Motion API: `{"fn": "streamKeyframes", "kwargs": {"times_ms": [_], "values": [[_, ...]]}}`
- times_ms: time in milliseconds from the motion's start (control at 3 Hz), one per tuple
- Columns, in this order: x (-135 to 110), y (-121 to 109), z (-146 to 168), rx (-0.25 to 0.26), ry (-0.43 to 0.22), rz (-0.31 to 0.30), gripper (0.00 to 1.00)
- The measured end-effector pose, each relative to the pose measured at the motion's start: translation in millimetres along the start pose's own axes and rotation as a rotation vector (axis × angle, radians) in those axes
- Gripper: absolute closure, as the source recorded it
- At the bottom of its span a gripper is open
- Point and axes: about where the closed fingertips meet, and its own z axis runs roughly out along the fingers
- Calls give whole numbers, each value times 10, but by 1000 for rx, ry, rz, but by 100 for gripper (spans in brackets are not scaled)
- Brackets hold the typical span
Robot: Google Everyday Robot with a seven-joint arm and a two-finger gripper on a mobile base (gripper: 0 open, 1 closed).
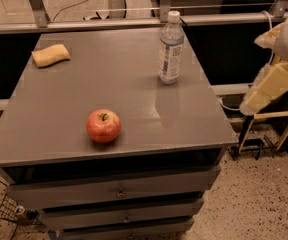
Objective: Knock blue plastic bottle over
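Observation:
The blue plastic bottle [170, 48] stands upright on the far right part of the grey table top [84, 84]. It is clear with a white cap and a white-and-blue label. Cream and white parts of my arm [273, 81] show at the right edge, off the table and well to the right of the bottle. The gripper itself is in view near that edge. Nothing touches the bottle.
A red apple [103, 126] sits near the table's front edge, left of centre. A yellow sponge [50, 55] lies at the far left. Drawers [119, 191] are below the top. A metal rail [134, 21] runs behind the table.

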Motion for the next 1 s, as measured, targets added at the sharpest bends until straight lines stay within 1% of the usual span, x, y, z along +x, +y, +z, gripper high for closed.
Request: {"fn": "streamKeyframes", "kwargs": {"times_ms": [333,667,1000], "values": [[-91,-411,235,46,-179,102,0],[-305,-755,421,73,-324,190,0],[-452,-1012,637,67,-408,267,0]]}}
